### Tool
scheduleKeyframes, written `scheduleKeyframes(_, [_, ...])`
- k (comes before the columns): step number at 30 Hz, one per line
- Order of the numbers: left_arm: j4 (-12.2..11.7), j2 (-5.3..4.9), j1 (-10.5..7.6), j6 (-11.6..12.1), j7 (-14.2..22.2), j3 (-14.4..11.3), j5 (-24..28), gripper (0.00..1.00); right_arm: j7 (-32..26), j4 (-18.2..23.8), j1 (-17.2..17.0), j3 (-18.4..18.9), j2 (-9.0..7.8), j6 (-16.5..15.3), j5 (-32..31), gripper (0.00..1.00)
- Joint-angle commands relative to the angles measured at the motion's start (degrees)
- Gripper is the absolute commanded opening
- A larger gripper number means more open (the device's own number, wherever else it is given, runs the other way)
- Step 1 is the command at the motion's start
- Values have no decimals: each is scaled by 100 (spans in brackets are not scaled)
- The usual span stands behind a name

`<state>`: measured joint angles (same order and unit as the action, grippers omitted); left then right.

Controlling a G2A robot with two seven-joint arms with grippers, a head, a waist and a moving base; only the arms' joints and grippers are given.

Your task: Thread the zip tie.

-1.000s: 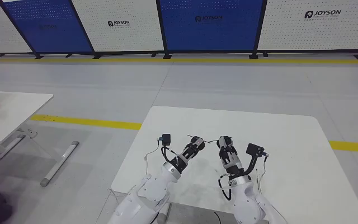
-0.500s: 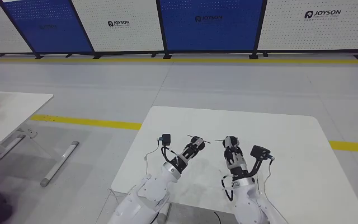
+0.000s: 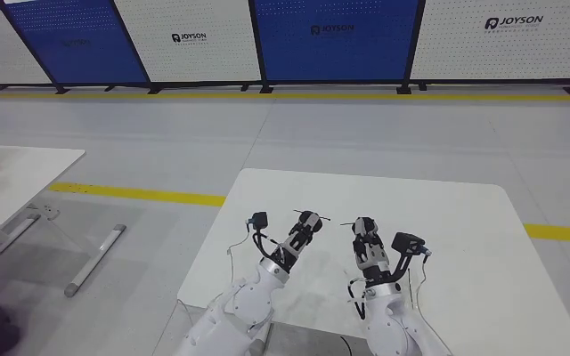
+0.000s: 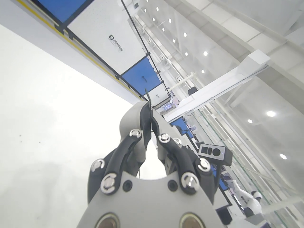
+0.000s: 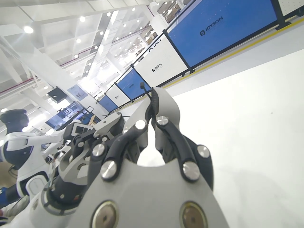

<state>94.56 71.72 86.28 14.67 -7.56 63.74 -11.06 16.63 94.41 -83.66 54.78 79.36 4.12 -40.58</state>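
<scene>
Top view | left hand forward | right hand nearer | zip tie pinched

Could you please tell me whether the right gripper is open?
No, the right gripper is shut on the zip tie, whose square head sticks out in front.

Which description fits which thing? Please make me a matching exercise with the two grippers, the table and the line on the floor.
Things:
1 left gripper
2 right gripper
3 table
4 floor line

Descriptions:
A white, under both arms
B jaws shut, plain tip of the zip tie sticking out
C yellow, beyond the table
D jaws shut, a square head sticking out

Pairs: 1-B, 2-D, 3-A, 4-C.
</scene>
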Motion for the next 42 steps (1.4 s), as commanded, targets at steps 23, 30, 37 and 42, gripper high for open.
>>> scheduleKeyframes(23, [141, -17, 20, -204, 722, 145, 869, 0, -109, 26, -10, 57, 31, -163, 65, 0])
scheduleKeyframes(30, [141, -17, 20, -204, 722, 145, 869, 0, -92, 70, -32, 51, 42, -176, 25, 0])
scheduleKeyframes(37, [141, -17, 20, -204, 722, 145, 869, 0, 47, -4, 7, -37, 98, -138, -112, 0])
scheduleKeyframes(42, [141, -17, 20, -204, 722, 145, 869, 0, 74, -69, 53, -59, 134, -124, -139, 0])
